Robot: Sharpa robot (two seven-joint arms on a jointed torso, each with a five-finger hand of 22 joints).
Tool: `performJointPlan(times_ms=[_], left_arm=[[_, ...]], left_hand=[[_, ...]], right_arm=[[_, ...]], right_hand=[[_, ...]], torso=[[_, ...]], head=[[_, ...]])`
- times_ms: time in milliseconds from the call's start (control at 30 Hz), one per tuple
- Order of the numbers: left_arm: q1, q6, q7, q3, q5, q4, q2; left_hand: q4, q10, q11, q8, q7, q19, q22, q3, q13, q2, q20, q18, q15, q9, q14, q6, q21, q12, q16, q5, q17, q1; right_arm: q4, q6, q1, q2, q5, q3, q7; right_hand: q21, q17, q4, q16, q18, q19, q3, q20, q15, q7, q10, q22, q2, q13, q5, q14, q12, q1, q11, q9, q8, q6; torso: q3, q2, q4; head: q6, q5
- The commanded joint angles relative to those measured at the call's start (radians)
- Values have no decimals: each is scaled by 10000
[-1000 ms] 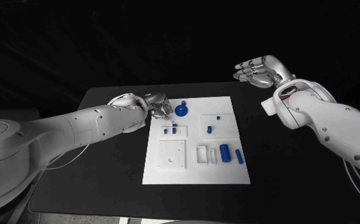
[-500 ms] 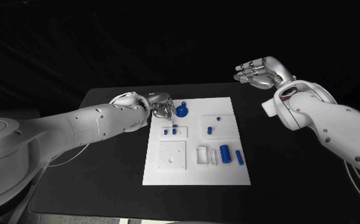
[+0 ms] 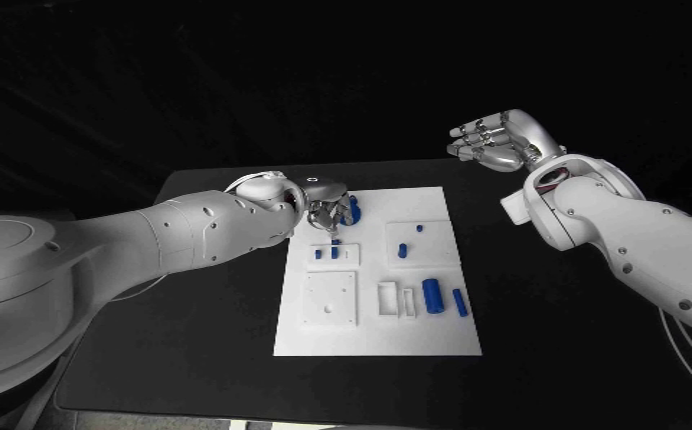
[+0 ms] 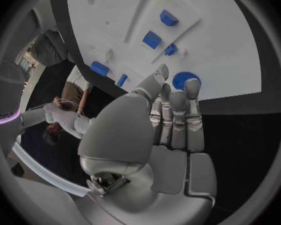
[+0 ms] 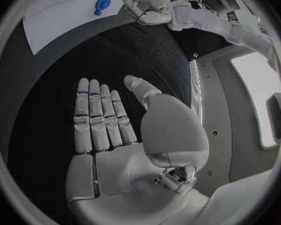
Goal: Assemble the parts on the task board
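Note:
The white task board (image 3: 378, 335) lies in the middle of the black table. A blue toothed disc (image 3: 353, 214) sits near its far left corner. My left hand (image 3: 325, 200) reaches over that corner, fingers stretched out side by side, and their tips (image 4: 192, 86) touch the disc (image 4: 183, 78) without gripping it. Small blue parts (image 3: 335, 248) stand mid-board, and two blue cylinders (image 3: 431, 296) lie at the near right. My right hand (image 3: 498, 140) hangs raised beyond the table's far right, fingers (image 5: 100, 117) straight and spread from the thumb, holding nothing.
White recessed blocks (image 3: 329, 298) sit on the board's near middle, with a slotted one (image 3: 400, 297) beside them. Bare black table (image 3: 202, 340) runs along both sides of the board. In the right wrist view the board (image 5: 53, 12) and my left hand (image 5: 147, 7) lie far off.
My left hand has moved right over the board's far left corner and now partly covers the blue disc. The right hand has hardly shifted.

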Motion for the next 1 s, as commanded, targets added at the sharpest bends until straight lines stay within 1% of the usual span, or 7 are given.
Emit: performJointPlan(times_ms=[33, 133, 200, 333, 533, 700, 1000], left_arm=[[45, 548, 99, -88, -1292, -17, 106], [100, 695, 17, -229, -1688, -46, 185], [137, 822, -33, -327, -1958, -66, 239], [175, 1026, -102, -443, -2354, -105, 335], [193, 1165, -162, -502, -2710, -175, 432], [198, 1202, -172, -517, -2846, -284, 509], [200, 1177, -117, -522, -2890, -465, 633]], left_hand=[[-2, -223, -18, -6, -80, 53, 231, 83, 89, -123, 32, 37, 0, 4, -115, -11, 216, 601, 308, 51, 112, -20], [-3, -475, -2, -12, -105, -10, 224, 155, 63, -189, 68, 80, 38, 2, -330, -64, 407, 981, 542, 84, 170, 17], [-6, -633, 27, -9, -118, -67, 222, 218, -15, -227, 109, 124, 73, 3, -485, -76, 534, 1165, 672, 111, 167, 37], [-10, -819, 37, -12, -138, -121, 212, 257, -105, -244, 181, 198, 125, 3, -681, -55, 696, 1571, 932, 106, 143, 42], [-24, -893, 28, -11, -140, -125, 214, 323, -152, -252, 217, 257, 140, 4, -750, -4, 861, 1919, 1147, 111, 129, 85], [-16, -912, 24, -9, -143, -133, 210, 378, -191, -240, 232, 286, 146, 5, -768, 5, 951, 2030, 1218, 97, 125, 89], [37, -894, 11, -12, -101, -100, 183, 410, -255, 2, 243, 302, 144, 3, -718, 103, 975, 2120, 1290, 10, 133, -128]], right_arm=[[-2, 169, -4, 20, -77, 3, 58], [-6, 174, -4, 32, -77, 2, 58], [-8, 177, -4, 41, -77, 2, 58], [-9, 180, -4, 51, -77, 2, 58], [-17, 182, -4, 70, -77, 2, 61], [-25, 184, -4, 83, -77, 2, 63], [-29, 185, -4, 98, -77, 2, 65]], right_hand=[[31, -3, -14, -40, 13, 73, 60, -24, 3, -25, 64, -2, -3, -14, 18, 75, -58, -51, -11, -6, 10, 66], [31, -3, -14, -40, 13, 73, 60, -24, 3, -25, 64, -2, -3, -14, 18, 75, -58, -51, -11, -6, 10, 66], [31, -3, -14, -40, 13, 73, 60, -24, 3, -25, 64, -2, -3, -14, 18, 75, -58, -51, -11, -6, 10, 66], [31, -3, -14, -40, 13, 73, 60, -24, 3, -25, 64, -2, -3, -14, 18, 75, -58, -51, -11, -6, 10, 66], [27, -3, -7, -40, -1, 80, 59, -34, 1, -23, 60, -8, -2, -14, 23, 84, -59, -74, -9, -5, 11, 63], [27, -3, -7, -40, -1, 80, 59, -34, 1, -23, 60, -8, -2, -14, 23, 84, -59, -74, -9, -5, 11, 63], [20, -3, 3, -40, -4, 78, 50, -34, 0, -25, 56, -9, 2, -15, 27, 84, -59, -82, -9, -5, 11, 62]], torso=[[1, 6, 1], [-2, 3, 3], [4, 2, -5], [1, 2, 7], [-7, 7, 4], [5, 4, -2], [0, 5, 14]], head=[[-9, -18], [-14, -18], [-15, -17], [-23, -23], [-21, -33], [-34, -41], [-45, -65]])
